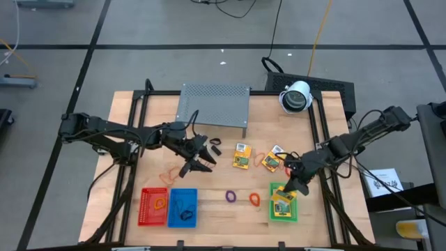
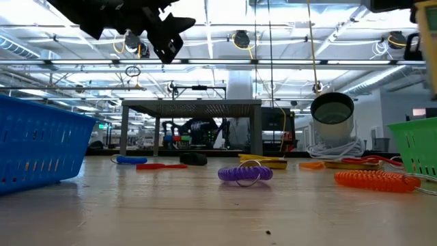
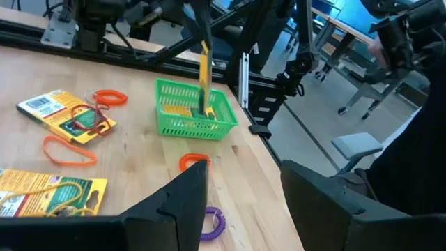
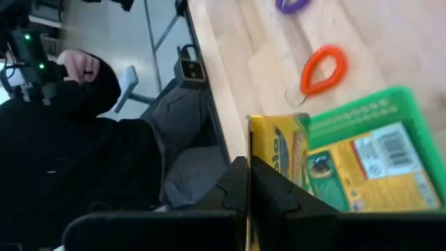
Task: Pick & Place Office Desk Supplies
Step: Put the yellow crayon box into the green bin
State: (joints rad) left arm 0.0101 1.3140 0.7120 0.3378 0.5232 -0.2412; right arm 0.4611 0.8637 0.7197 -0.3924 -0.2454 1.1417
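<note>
The right hand [image 1: 301, 178] is clamped on 1 yellow packet [image 4: 273, 150], holding it on edge over the green basket [image 1: 272, 212], where another packet [image 4: 362, 171] already lies flat. An orange coil [image 1: 254, 199] lies on the worktop [image 1: 223, 216] just beside the basket. The left hand [image 1: 201, 157] hangs empty with fingers apart, well away, near 2 black clips [image 1: 214, 146].

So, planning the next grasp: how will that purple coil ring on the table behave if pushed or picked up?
The purple coil ring looks springy, so it may flex when squeezed. Lying flat on the table, it would likely slide, not roll. It seems light.
</note>
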